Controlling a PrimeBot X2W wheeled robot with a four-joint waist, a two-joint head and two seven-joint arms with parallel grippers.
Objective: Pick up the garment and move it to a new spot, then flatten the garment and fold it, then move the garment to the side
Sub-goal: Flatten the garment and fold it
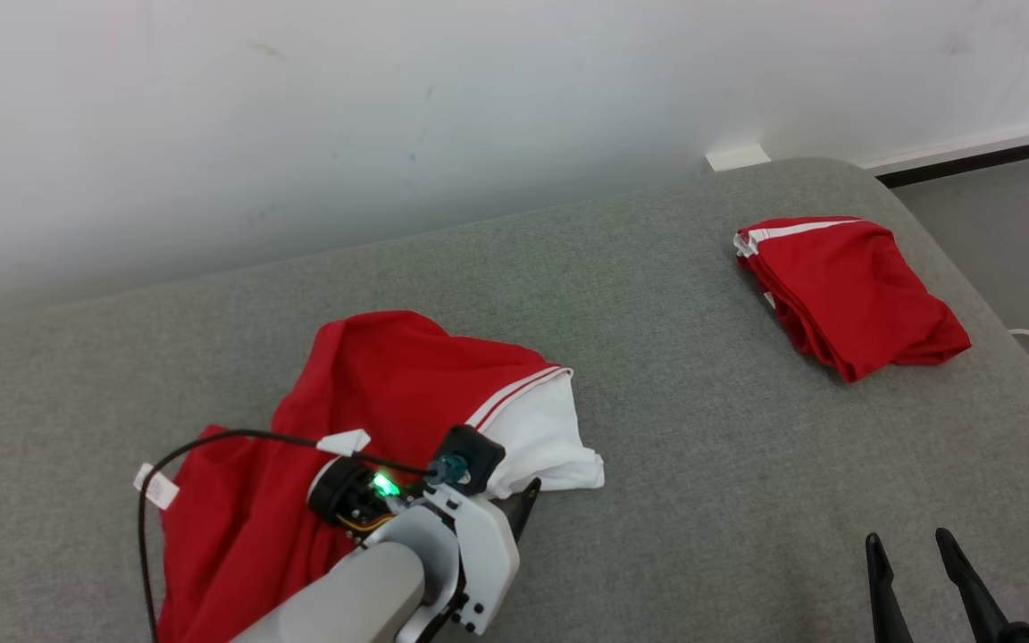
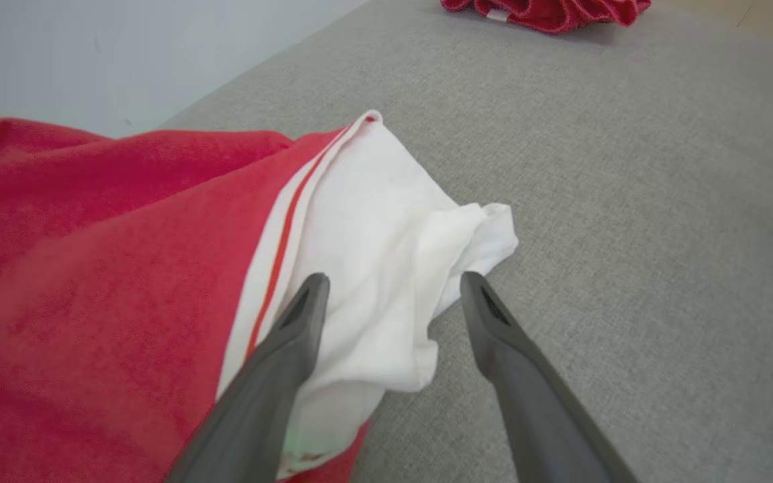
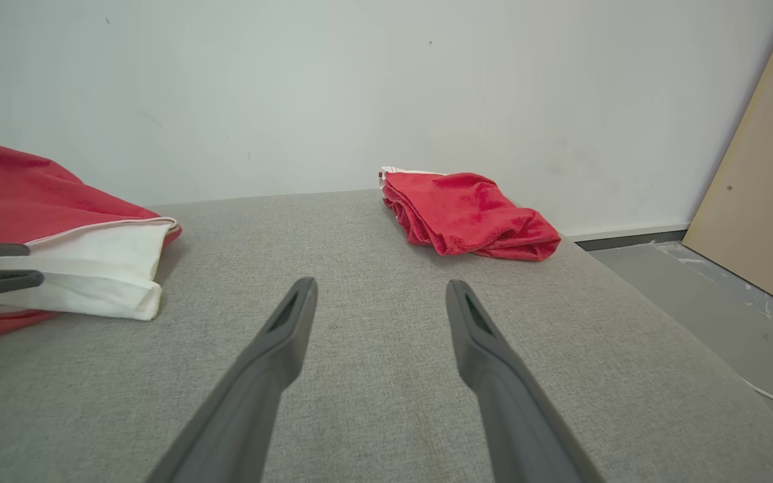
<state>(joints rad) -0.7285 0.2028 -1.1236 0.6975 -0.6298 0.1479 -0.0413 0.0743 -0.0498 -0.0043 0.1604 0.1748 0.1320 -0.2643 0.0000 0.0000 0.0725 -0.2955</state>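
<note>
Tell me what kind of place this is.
Likely a bare indoor test room rather than a lived-in home: a grey upholstered platform against a blank white wall, and a wooden board standing on scuffed grey floor.

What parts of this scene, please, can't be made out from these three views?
Head view: the left gripper is mostly behind its own wrist; the forearm and the bottom edge hide the crumpled garment's lower part.
Left wrist view: the top edge cuts off the folded garment.
Right wrist view: the left edge cuts off the crumpled garment.
Whether the open left gripper touches the cloth: cannot tell.
</note>
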